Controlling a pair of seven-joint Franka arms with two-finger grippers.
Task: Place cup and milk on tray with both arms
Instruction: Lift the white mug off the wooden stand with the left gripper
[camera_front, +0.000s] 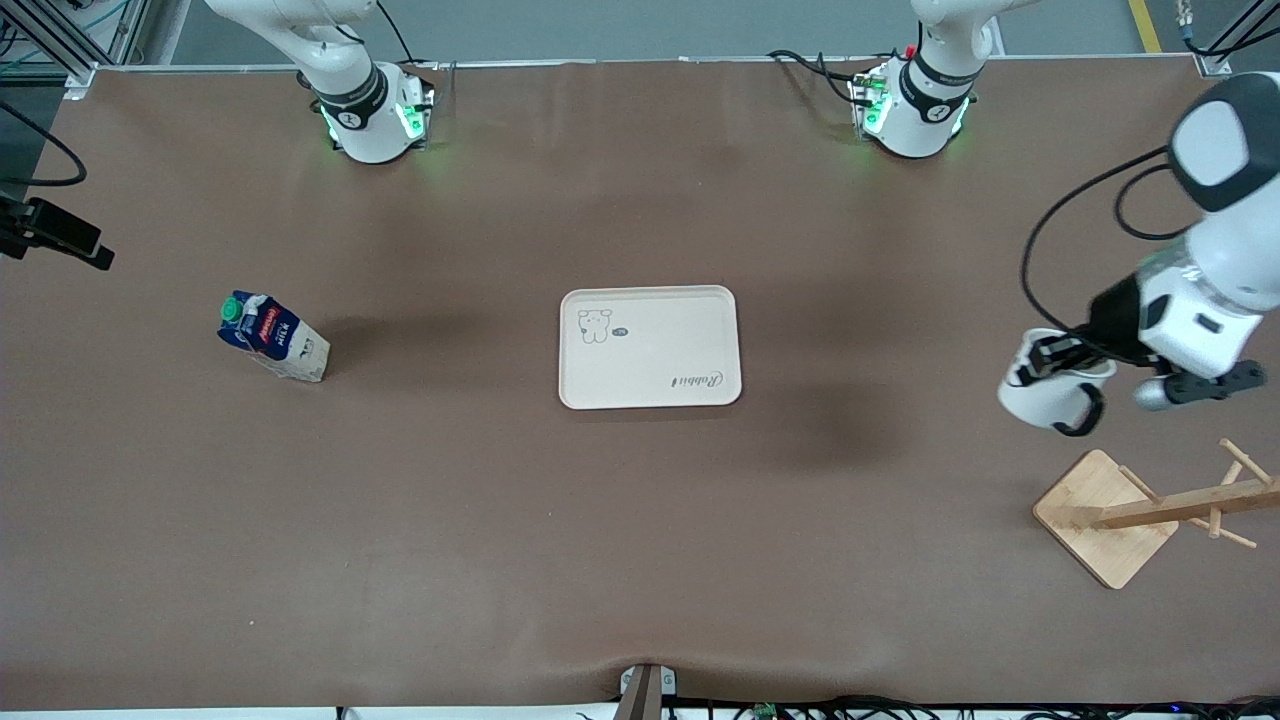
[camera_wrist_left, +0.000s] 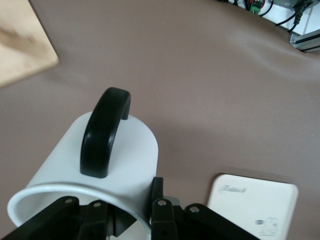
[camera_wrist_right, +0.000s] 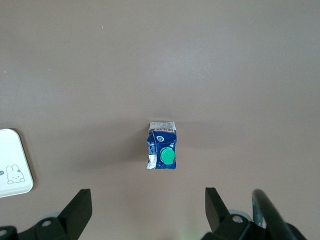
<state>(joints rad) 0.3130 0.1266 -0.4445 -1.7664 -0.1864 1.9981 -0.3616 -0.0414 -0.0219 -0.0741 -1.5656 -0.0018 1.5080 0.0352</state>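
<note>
While the cup (camera_front: 1045, 395) hangs tipped on its side in the left gripper (camera_front: 1050, 357) at the right edge of the front view, over bare tabletop (camera_front: 640, 540) just above the wooden rack (camera_front: 1110, 515), the tray (camera_front: 649, 346) lies at frame centre, empty. The milk (camera_front: 273, 338) stands at the left of the frame, well apart from the tray; the right arm's gripper shows at the far left edge.

In the left wrist view the jaws are clamped on the cup's rim (camera_wrist_left: 75, 192), handle (camera_wrist_left: 105, 132) uppermost, and the tray (camera_wrist_left: 255, 205) sits at lower right, so the carry runs that way.

In the right wrist view the right gripper (camera_wrist_right: 145, 207) has its 2 jaws spread wide, and the milk (camera_wrist_right: 162, 151) stands between them, slightly farther up the frame, green cap (camera_wrist_right: 167, 156) facing the camera. I judge a straight descent would meet it.
</note>
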